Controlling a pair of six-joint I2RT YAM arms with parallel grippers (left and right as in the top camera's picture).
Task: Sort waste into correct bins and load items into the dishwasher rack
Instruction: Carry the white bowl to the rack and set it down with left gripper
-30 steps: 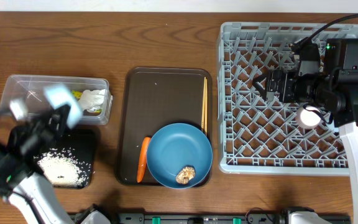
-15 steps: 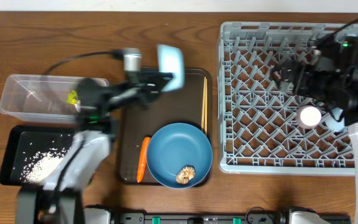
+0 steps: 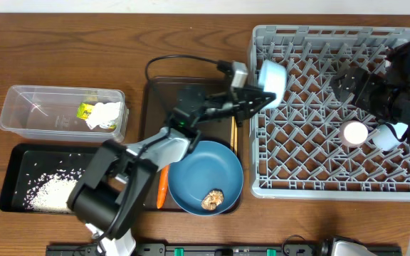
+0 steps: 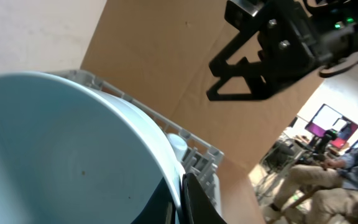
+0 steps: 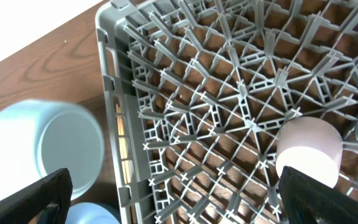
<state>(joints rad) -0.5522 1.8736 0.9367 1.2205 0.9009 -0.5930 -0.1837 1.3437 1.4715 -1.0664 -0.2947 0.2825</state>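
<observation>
My left gripper (image 3: 258, 96) is shut on the rim of the small white bowl (image 3: 272, 80) and holds it tilted above the left edge of the grey dishwasher rack (image 3: 262, 186). In the left wrist view the bowl (image 4: 55, 143) fills the left side, with one finger (image 4: 197, 199) pressed on its rim. My right gripper (image 3: 351, 84) hangs open and empty over the rack's right part. The pink cup (image 3: 354, 132) and the light-blue cup (image 3: 390, 135) stand in the rack. The right wrist view shows the pink cup (image 5: 309, 149) and the bowl (image 5: 42, 155).
The dark-brown serving tray (image 3: 155, 92) holds the blue plate (image 3: 198, 171) with a brown lump (image 3: 212, 199), the carrot (image 3: 164, 181) and the chopsticks (image 3: 233, 117). The clear tub (image 3: 41, 103) holds the wrapper (image 3: 84, 110) and white paper (image 3: 107, 114). The black tray (image 3: 13, 167) holds rice (image 3: 48, 190).
My left arm has swung from over the black tray at the left, across the serving tray, to the rack's left edge with the bowl. My right gripper has drawn back to the right.
</observation>
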